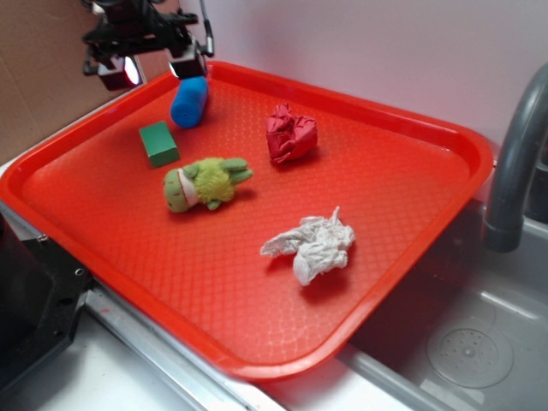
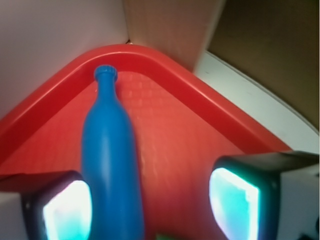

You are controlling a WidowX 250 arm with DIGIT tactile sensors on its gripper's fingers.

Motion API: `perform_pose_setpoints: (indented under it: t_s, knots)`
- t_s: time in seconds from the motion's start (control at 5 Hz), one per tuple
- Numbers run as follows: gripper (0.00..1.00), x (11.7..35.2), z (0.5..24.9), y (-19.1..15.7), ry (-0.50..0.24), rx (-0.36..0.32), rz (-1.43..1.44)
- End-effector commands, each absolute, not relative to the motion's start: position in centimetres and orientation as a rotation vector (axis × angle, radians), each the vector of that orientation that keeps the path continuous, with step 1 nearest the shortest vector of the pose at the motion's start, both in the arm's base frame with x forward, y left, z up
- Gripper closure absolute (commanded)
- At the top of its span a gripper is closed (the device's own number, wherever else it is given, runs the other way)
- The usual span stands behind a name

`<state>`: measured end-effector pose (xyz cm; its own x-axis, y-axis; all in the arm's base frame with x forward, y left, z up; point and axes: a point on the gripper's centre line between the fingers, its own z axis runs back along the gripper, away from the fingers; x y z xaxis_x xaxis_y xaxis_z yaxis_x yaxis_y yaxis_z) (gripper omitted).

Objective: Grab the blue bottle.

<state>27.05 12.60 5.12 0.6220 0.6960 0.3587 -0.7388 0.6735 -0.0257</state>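
The blue bottle lies on its side near the far left corner of the red tray. In the wrist view the blue bottle runs lengthwise between the fingers, its cap pointing at the tray's corner, and it lies close against the left pad. My gripper hovers just above the bottle's thick body and is open. In the wrist view the gripper has a wide gap between the bottle and the right pad.
A green block sits just in front of the bottle. A green plush toy, a crumpled red paper and a crumpled white paper lie further along the tray. A grey faucet and sink are at the right; cardboard wall at the left.
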Motion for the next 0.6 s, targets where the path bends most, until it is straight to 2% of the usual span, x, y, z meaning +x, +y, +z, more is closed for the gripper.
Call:
perform_pose_setpoints:
  t_s: [0.0, 0.2, 0.4]
  knots:
    - [0.0, 30.14, 4.55, 13.75, -0.434, 0.126, 0.792]
    - [0.0, 30.3, 4.08, 13.79, -0.43, 0.124, 0.786]
    - [1.0, 30.2, 3.84, 13.72, -0.418, 0.104, 0.78]
